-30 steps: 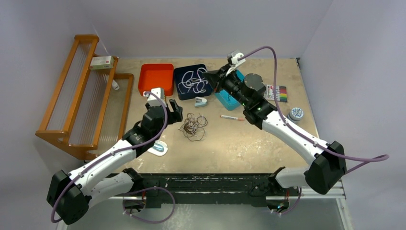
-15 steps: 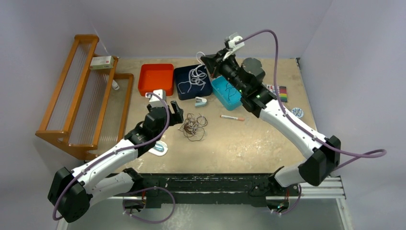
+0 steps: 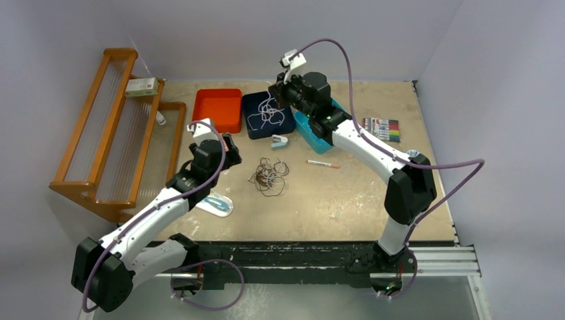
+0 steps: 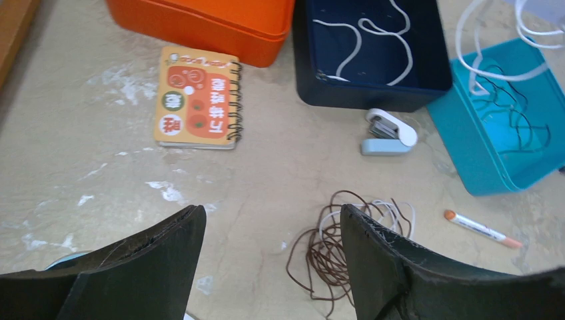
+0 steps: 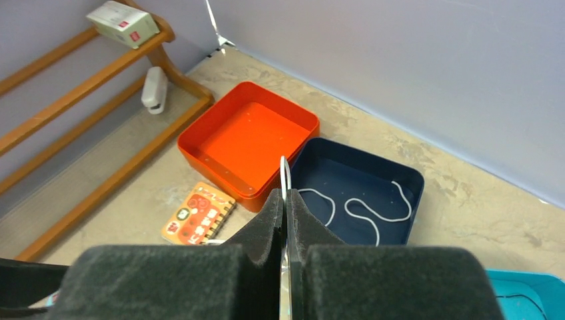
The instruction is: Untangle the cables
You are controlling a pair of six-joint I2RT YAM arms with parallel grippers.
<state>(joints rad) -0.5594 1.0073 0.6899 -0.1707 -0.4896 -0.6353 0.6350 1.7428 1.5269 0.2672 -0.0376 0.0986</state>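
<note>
A tangle of dark brown and white cables (image 3: pixel 268 176) lies mid-table; in the left wrist view this tangle (image 4: pixel 343 248) shows just ahead of the right fingertip. My left gripper (image 3: pixel 231 147) (image 4: pixel 270 215) hovers to the left of it, open and empty. My right gripper (image 3: pixel 275 91) (image 5: pixel 285 197) is raised over the navy box (image 3: pixel 248 107) and shut on a white cable (image 5: pixel 285 172). That cable (image 3: pixel 269 107) hangs down into the box, where more white cable (image 4: pixel 365 37) lies. Thin black cables (image 4: pixel 513 113) rest in the teal box (image 4: pixel 466 143).
An orange box (image 3: pixel 217 110) stands left of the navy one, with a small spiral notebook (image 4: pixel 198 97) in front. A white stapler (image 3: pixel 279 141) and a red-and-white pen (image 3: pixel 323 164) lie near the tangle. A wooden rack (image 3: pixel 113 133) fills the left edge; a marker set (image 3: pixel 384 129) sits right.
My right arm swung left and came down with the white cable, from beside the teal box to above the navy box. My left gripper drew back to the left, away from the tangle.
</note>
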